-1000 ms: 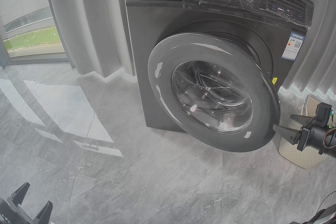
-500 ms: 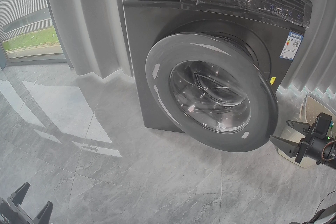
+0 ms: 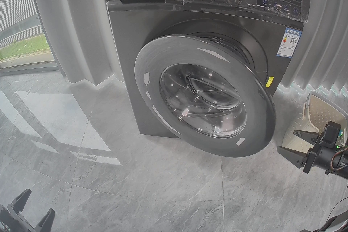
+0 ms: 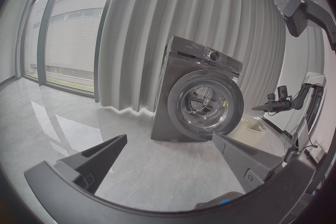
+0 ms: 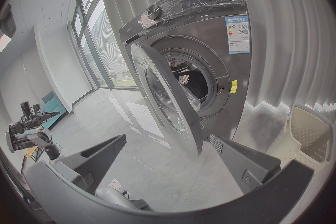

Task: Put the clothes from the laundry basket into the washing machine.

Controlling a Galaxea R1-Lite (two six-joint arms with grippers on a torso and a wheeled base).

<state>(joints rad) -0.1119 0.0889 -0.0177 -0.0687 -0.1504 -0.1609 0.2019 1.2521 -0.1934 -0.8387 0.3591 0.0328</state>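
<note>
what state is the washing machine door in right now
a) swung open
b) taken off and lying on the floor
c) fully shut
a: in the right wrist view the washing machine door stands swung out from the front, with the dark drum opening exposed behind it.

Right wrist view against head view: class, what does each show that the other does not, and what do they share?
Right wrist view, not head: the open drum mouth, dark inside, and a teal seat far off. Head view, not wrist: the door face-on, its glass covering that mouth. Shared: the washing machine, the laundry basket beside it, the curtain, and the open right pincer.
</note>
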